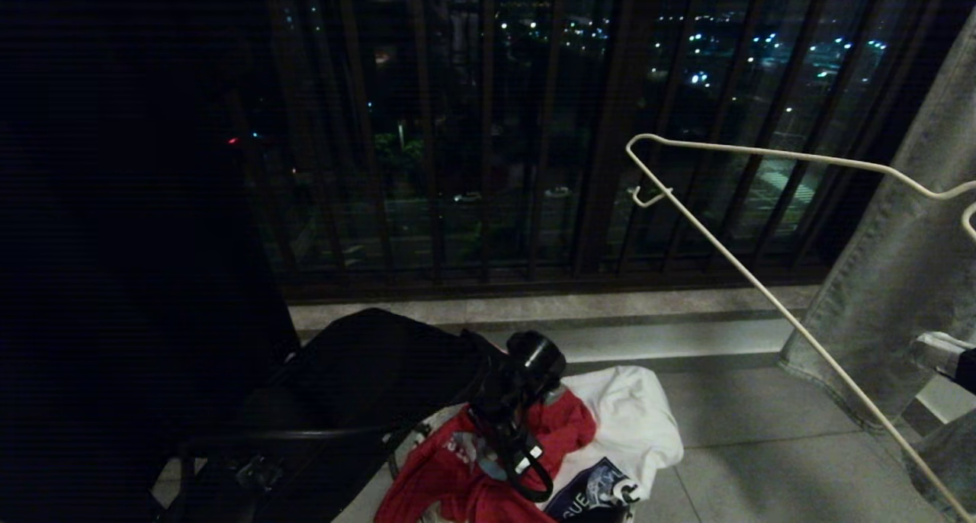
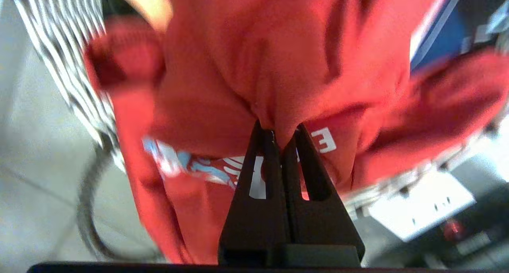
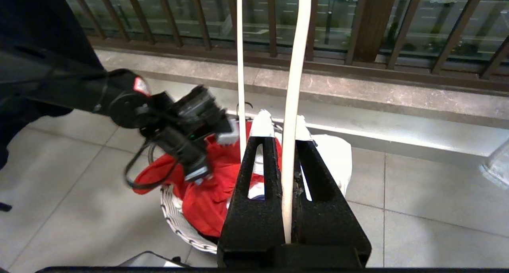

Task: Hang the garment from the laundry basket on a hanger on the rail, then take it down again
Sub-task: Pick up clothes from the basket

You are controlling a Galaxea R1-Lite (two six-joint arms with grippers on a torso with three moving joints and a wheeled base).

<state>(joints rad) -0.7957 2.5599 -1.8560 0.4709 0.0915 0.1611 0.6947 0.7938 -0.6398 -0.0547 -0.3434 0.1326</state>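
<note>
The garment (image 1: 457, 477), a red T-shirt with white letters and a light-blue wave print, lies bunched on top of the laundry basket (image 3: 177, 219). My left gripper (image 1: 520, 453) reaches down into it. In the left wrist view the left gripper (image 2: 279, 131) is shut, with a raised fold of the garment (image 2: 278, 66) pinched between its tips. My right gripper (image 3: 282, 123) is held above the floor to the right and is shut on the wire of the hanger (image 3: 293, 66). The thin white hanger (image 1: 762, 298) juts in from the right. The rail is out of view.
A white T-shirt with a dark print (image 1: 637, 428) hangs over the basket's right side. The basket's woven wall (image 2: 67, 66) stands on grey floor tiles. Dark brown window bars (image 1: 488, 126) and a stone sill (image 1: 610, 309) lie behind. Grey denim cloth (image 1: 900, 264) hangs at the right.
</note>
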